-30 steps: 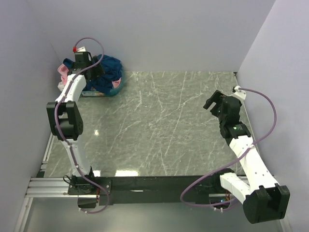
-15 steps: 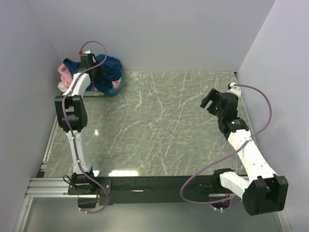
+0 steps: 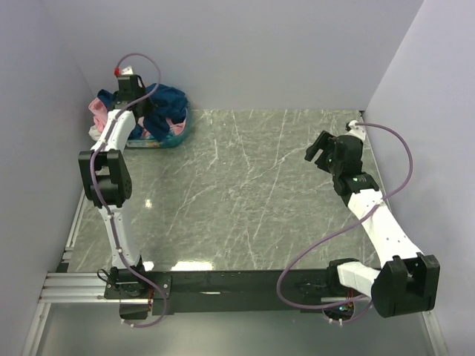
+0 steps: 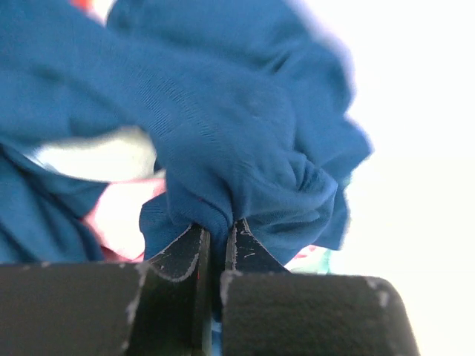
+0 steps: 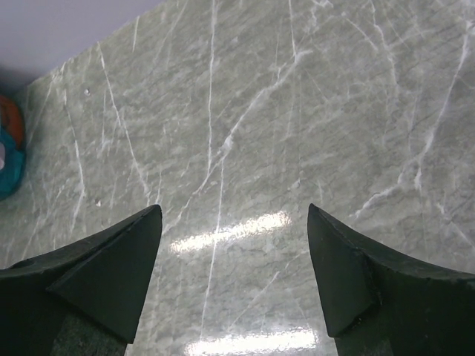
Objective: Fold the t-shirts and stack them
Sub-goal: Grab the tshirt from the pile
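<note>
**Left claw pinches the navy shirt; right claw waits open**

The left gripper [image 4: 219,231] is closed on a bunched fold of the navy t-shirt [image 4: 245,126]. Its 2 dark fingers [image 4: 182,256] are pressed nearly together, with cloth puckered between them. The hold is on a raised ridge near the top of the heap, probably so that 1 shirt can be lifted away from the rest.

Beneath the navy cloth show a pink t-shirt [image 4: 119,215] and a pale patch. I cannot tell whether that patch is another shirt or a print. All lie piled in the teal basket [image 3: 180,132] at the far left corner of the table [image 3: 245,193].

The right gripper [image 5: 234,215] hangs wide open above the table, well apart from the pile and holding nothing. It is likely placed to help spread the shirt.

The left wrist view is blurred and washed out on its right side. Cloth and arm hide most of the basket's rim, and the shirts in the heap cannot be counted.
</note>
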Controlling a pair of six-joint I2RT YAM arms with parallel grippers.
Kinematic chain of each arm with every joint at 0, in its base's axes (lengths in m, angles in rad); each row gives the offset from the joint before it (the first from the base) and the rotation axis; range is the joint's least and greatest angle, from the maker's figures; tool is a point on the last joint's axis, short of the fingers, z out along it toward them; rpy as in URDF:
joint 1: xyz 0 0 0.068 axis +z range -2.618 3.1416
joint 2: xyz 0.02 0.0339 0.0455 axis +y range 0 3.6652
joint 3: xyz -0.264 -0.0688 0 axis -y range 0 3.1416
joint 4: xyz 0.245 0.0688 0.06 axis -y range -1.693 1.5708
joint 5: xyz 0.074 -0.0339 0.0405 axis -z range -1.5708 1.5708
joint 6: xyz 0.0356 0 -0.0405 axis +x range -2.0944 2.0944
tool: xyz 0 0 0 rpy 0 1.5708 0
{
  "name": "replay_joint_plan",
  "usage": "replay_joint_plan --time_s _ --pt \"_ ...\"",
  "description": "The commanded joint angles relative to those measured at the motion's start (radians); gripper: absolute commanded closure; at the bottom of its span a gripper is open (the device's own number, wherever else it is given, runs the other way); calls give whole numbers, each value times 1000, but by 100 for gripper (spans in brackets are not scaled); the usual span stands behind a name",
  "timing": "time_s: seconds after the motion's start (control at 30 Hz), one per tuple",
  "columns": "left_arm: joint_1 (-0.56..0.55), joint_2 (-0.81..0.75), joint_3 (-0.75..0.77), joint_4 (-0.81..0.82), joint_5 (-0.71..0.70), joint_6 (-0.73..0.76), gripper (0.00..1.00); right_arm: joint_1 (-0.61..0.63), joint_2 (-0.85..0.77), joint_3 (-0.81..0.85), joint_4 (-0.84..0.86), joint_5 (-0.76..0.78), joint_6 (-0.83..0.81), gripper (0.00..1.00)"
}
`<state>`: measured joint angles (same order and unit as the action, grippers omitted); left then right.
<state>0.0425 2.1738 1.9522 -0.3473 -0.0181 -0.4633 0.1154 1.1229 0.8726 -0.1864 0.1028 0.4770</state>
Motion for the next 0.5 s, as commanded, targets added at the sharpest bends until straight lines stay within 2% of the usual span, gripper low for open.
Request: replay_joint_plan --time_s 0.0,0.2,0.47 --pt "-1 -163 28 88 -13 31 99 6 15 58 45 -28 11 15" --pt "-1 -209 80 31 1 49 100 6 34 69 56 -41 21 17" --pt "-1 -362 70 93 29 55 100 4 17 74 44 -31 15 18"
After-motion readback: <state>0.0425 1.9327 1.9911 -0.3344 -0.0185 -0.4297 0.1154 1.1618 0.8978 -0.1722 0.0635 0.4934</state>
